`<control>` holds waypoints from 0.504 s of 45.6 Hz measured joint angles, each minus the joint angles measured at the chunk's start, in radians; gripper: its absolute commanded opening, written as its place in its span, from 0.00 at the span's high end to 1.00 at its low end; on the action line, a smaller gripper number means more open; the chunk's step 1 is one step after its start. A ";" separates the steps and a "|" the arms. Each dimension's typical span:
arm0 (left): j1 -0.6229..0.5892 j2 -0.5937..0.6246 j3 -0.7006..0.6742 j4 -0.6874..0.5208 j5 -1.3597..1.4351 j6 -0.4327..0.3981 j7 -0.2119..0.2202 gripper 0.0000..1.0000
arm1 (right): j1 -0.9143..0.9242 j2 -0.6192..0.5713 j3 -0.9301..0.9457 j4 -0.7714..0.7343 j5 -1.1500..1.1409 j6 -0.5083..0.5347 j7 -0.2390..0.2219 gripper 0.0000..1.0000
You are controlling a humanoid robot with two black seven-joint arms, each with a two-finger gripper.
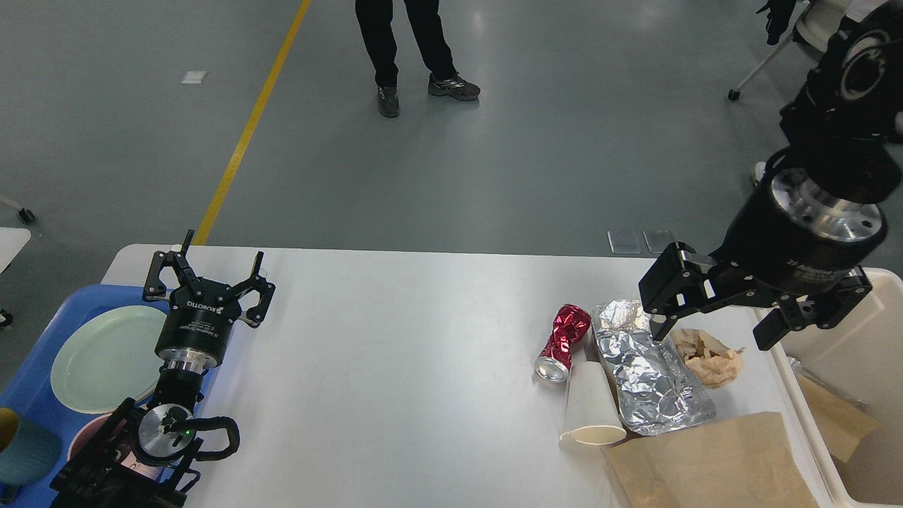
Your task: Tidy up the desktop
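The large white rectangular bench (395, 339) with rounded corners filled the lower part of the head view. At its left edge sat a blue plastic tray (42, 367) carrying a pale green round plate (106, 356); a pink dish (88, 434) showed partly under the left arm. The left gripper (209, 271) hovered over the bench's left edge, beside the tray, fingers spread apart and grasping nothing.

Litter was clustered toward the bench's right edge: a crushed red metal can (562, 341) lying on its side, a white paper cup (591, 408) tipped over just beside it, a crumpled silver foil wrapper (645, 367) touching the cup, and a wad of tan paper (712, 358) beyond the foil. A flat brown paper bag (705, 462) lay at the near right corner. A cream plastic bin (853, 367) stood against the right edge, brown paper inside.

The right gripper (712, 317) hung above the foil and tan paper, fingers released wide, empty.
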 measured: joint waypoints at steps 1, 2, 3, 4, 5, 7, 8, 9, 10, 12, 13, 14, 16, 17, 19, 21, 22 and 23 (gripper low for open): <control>0.000 0.000 0.000 0.000 0.000 0.000 0.000 0.04 | 0.006 -0.003 -0.001 0.000 0.002 0.003 0.000 0.00; 0.000 0.000 0.000 0.000 0.000 0.000 0.000 0.04 | 0.012 -0.006 -0.002 0.001 0.003 0.001 0.000 0.00; 0.000 0.000 0.000 0.000 0.000 0.000 0.001 0.04 | 0.016 -0.009 -0.003 0.001 0.004 -0.009 0.000 0.00; 0.000 0.000 0.000 0.000 0.000 -0.001 0.001 0.04 | 0.017 -0.011 -0.005 0.001 0.004 -0.016 0.000 0.00; 0.000 0.000 0.000 0.000 0.000 -0.002 0.001 0.04 | 0.018 -0.012 -0.006 0.001 0.004 -0.024 0.000 0.00; 0.000 0.000 0.000 0.000 0.000 -0.002 0.001 0.04 | 0.008 -0.022 -0.007 0.001 0.005 -0.045 0.000 0.00; 0.000 0.000 0.000 0.000 0.000 -0.003 0.001 0.04 | -0.003 -0.027 -0.008 0.001 0.005 -0.055 0.000 0.00; 0.000 0.000 0.000 0.000 0.000 -0.003 0.001 0.04 | -0.016 -0.032 -0.009 0.001 0.005 -0.067 0.000 0.00; 0.000 0.000 0.000 0.000 0.000 -0.003 0.001 0.04 | -0.036 -0.037 -0.010 0.001 0.003 -0.086 0.000 0.00; 0.000 0.000 0.000 0.000 0.000 -0.003 0.002 0.04 | -0.077 -0.043 -0.013 0.001 -0.001 -0.120 -0.001 0.00; 0.000 0.000 0.000 0.000 0.000 -0.003 0.002 0.04 | -0.105 -0.046 -0.016 0.001 -0.004 -0.144 -0.001 0.00; 0.000 0.000 0.000 0.000 0.000 -0.003 0.003 0.04 | -0.128 -0.048 -0.018 0.001 -0.006 -0.163 -0.001 0.00; 0.000 0.000 0.000 0.000 0.000 -0.003 0.003 0.04 | -0.174 -0.051 -0.025 0.001 -0.010 -0.199 -0.001 0.00; 0.000 0.000 0.000 0.000 0.000 -0.003 0.003 0.04 | -0.203 -0.052 -0.030 0.000 -0.014 -0.220 -0.001 0.00; 0.000 0.000 0.000 0.000 0.000 -0.003 0.003 0.04 | -0.248 -0.054 -0.042 -0.004 -0.021 -0.251 -0.001 0.00; 0.000 0.000 0.000 0.000 0.000 -0.004 0.003 0.04 | -0.293 -0.060 -0.062 -0.012 -0.027 -0.285 0.000 0.00; 0.000 0.000 0.000 0.000 0.000 -0.004 0.003 0.04 | -0.312 -0.066 -0.073 -0.018 -0.028 -0.300 0.000 0.01; 0.000 0.000 0.000 0.000 0.000 -0.004 0.003 0.04 | -0.333 -0.077 -0.088 -0.025 -0.029 -0.319 0.000 0.03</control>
